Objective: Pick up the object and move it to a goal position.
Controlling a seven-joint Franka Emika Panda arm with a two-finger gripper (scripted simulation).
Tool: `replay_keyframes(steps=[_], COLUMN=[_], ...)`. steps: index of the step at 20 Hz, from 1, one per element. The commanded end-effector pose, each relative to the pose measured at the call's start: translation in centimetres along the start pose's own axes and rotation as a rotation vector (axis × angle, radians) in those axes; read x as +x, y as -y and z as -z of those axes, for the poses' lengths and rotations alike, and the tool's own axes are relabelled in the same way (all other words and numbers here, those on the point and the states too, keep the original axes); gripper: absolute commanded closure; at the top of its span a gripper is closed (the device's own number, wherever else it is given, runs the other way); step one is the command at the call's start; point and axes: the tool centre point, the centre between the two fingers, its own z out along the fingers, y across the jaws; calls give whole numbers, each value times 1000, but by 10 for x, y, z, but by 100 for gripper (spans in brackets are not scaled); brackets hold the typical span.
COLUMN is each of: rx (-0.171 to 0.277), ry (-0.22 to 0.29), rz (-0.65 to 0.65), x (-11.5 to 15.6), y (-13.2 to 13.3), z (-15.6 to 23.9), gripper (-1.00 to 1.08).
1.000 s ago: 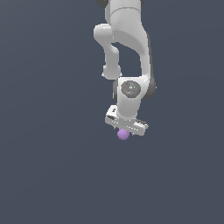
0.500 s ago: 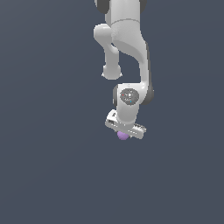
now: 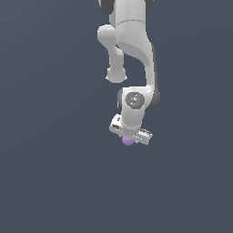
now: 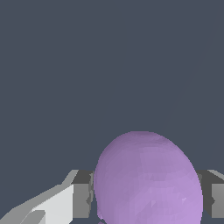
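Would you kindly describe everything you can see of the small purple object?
The purple object is a small, smooth, light-purple rounded blob, matte and plain. In the exterior view it peeks out beneath the white hand, much smaller than it. In the wrist view it sits between the two fingers, which press against its sides. No nub is visible; its underside is hidden.

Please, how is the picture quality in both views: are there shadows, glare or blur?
Exterior view: sharp, flat simulator render; no cast shadow on the grey ground, soft shading on the white arm; the purple object is tiny under the gripper. Wrist view: no glare; the object fills the lower middle of the frame and is cut by the edge, faceted, between the fingers.
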Motion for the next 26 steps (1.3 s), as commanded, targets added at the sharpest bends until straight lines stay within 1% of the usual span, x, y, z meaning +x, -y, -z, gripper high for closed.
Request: replay_keyframes(steps=[1,7,11,19,22,26], rx=[0,0,0,-1,-1,-1], ry=[0,0,0,0,0,0], rz=[0,0,0,-1,-1,-1], x=[0,-4,-9,-21,-23,-24], y=[0,7,17,44,51,55], z=[0,16,40,101,115,124], gripper=[108,108,108,108,108,108])
